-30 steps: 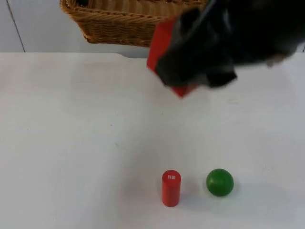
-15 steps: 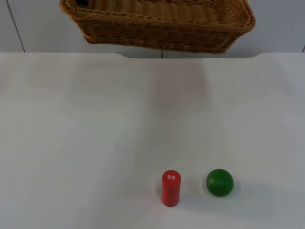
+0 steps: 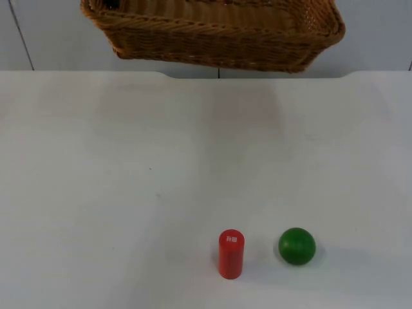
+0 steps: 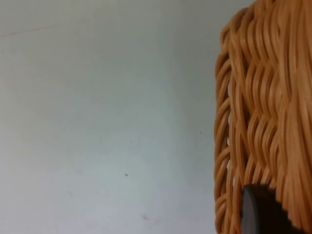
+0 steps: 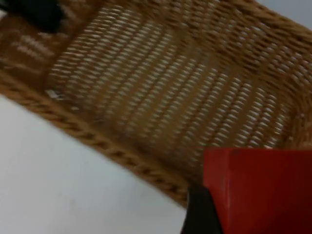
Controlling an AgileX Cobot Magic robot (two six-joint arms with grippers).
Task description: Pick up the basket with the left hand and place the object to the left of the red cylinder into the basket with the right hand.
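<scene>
The wicker basket (image 3: 212,35) hangs in the air over the table's far edge. My left gripper (image 4: 261,212) is shut on its woven side wall (image 4: 258,112), and its dark shape sits at the basket's rim (image 5: 39,12) in the right wrist view. My right gripper (image 5: 243,214) is shut on a red block (image 5: 258,187), held above the basket's woven floor (image 5: 161,92) near its near rim. The red cylinder (image 3: 231,253) stands upright near the table's front edge.
A green ball (image 3: 297,246) lies just right of the red cylinder. The white table (image 3: 116,193) stretches back to the grey partition wall (image 3: 51,38).
One second ago my right arm with the red block was in front of the basket in the top view. It has since moved up out of that view; basket, cylinder and ball stayed put.
</scene>
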